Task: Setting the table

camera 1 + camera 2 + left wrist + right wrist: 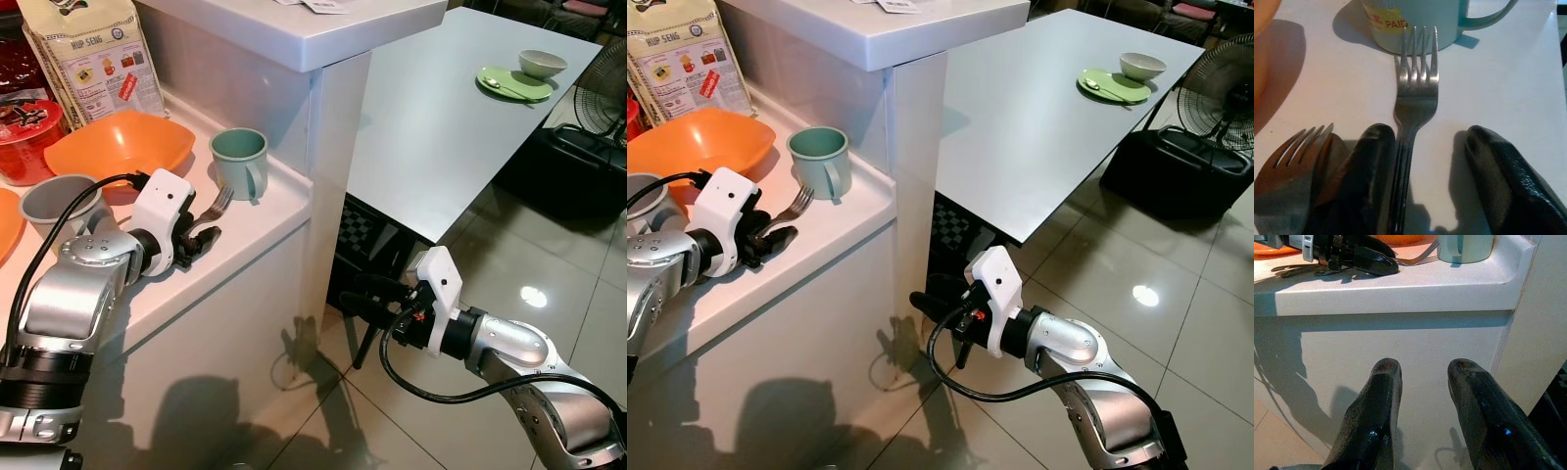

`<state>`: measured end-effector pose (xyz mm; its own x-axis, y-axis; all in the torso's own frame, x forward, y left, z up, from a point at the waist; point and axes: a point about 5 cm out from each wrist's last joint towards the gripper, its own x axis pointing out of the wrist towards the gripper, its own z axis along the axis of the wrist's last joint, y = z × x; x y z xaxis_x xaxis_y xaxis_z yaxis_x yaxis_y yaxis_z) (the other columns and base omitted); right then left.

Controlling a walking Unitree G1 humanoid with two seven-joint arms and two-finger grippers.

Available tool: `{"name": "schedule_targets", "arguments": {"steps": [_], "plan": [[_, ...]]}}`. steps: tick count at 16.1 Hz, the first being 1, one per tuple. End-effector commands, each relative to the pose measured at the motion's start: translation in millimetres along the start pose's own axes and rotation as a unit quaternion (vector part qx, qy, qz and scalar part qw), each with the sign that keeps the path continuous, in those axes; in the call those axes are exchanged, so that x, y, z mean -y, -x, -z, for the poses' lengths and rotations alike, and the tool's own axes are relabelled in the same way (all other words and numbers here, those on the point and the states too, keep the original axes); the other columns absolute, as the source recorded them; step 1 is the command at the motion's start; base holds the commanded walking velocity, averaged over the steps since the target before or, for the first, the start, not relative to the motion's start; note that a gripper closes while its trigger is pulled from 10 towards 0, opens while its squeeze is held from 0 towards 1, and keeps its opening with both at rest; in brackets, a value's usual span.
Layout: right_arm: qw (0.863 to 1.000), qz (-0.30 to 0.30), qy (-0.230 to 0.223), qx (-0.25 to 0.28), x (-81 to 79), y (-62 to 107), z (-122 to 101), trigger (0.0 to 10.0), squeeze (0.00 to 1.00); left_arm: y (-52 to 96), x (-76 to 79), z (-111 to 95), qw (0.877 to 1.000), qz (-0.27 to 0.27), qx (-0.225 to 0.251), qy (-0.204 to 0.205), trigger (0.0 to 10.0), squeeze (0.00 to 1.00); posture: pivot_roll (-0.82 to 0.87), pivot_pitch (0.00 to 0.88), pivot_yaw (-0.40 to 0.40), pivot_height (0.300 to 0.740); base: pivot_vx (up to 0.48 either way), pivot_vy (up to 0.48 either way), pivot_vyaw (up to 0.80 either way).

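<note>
Left gripper (pixel 1422 161) lying on the counter (pixel 245 230), fingers apart around a fork (pixel 1415 93) pointing at the green mug (pixel 240 162), right gripper (pixel 1425 382) hovering low beside the counter, fingers apart, holding nothing.

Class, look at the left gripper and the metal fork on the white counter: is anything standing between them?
Nothing visible does. The left gripper rests on the white counter with its open black fingers straddling the handle of the metal fork. The pale green mug stands just beyond the tines, not in between.
</note>
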<state>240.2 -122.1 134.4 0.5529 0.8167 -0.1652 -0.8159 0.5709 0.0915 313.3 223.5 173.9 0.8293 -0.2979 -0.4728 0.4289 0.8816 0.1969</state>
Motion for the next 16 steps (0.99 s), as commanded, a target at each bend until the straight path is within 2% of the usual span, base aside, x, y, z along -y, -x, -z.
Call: {"name": "schedule_targets", "arguments": {"steps": [1, 10, 16], "plan": [[1.0, -0.002, 0.001, -0.005, 1.5, 2.3, 3, 10.0, 0.0, -3.1, 7.5, 16, 0.999, 0.029, -0.04, 0.014, 0.0, 0.0, 0.06, 0.0, -0.048, 0.74, 0.0, 0.0, 0.0], [1.0, 0.003, 0.002, -0.01, 3.8, 3.5, 9, 10.0, 0.0, -2.3, 12.4, 14, 0.999, 0.038, -0.035, 0.015, 0.0, 0.0, 0.06, 0.0, -0.047, 0.74, 0.0, 0.0, 0.0], [1.0, 0.008, 0.009, -0.001, 5.4, -0.5, 7, 10.0, 0.0, 5.6, 16.2, 4, 0.999, 0.044, -0.008, 0.027, 0.0, 0.0, 0.08, 0.0, -0.043, 0.74, 0.0, 0.0, 0.0]]}}
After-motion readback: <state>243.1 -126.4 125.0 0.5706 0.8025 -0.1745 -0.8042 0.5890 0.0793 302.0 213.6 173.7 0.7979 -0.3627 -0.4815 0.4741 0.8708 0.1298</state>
